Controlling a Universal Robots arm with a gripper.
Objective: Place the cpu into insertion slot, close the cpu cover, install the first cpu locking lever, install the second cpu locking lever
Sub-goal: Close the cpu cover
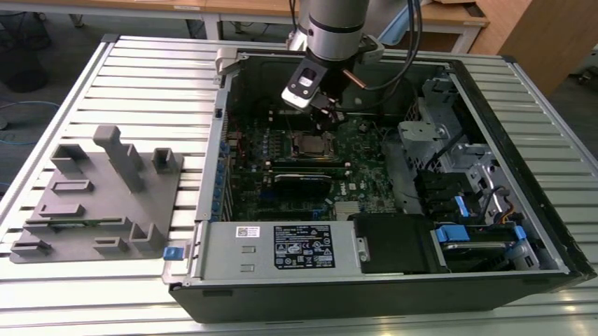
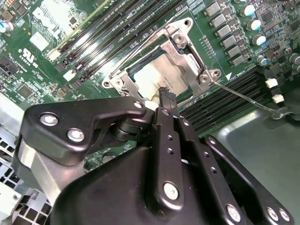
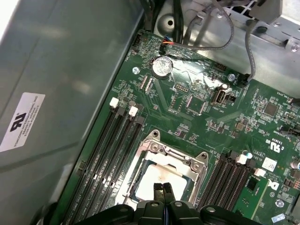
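The cpu (image 2: 152, 77) lies silvery in the insertion slot (image 1: 309, 145) on the green motherboard. The cpu cover (image 3: 165, 155), a metal frame, lies flat around the cpu (image 3: 157, 178). My gripper (image 2: 165, 93) hovers right over the chip's edge, its black fingertips (image 3: 159, 188) pressed together with nothing between them. In the exterior view my gripper (image 1: 323, 115) hangs just behind the slot. One thin wire lever (image 2: 243, 96) sticks out from the socket corner across the memory slots. Another wire lever (image 2: 140, 44) runs along the opposite side of the frame.
Rows of black memory slots (image 3: 110, 154) flank the socket. A black card (image 1: 304, 183) sits in front of it, and a labelled metal box (image 1: 299, 245) nearer still. Drive bays (image 1: 467, 182) fill the case on the exterior view's right. A grey fixture (image 1: 94, 196) stands on the table.
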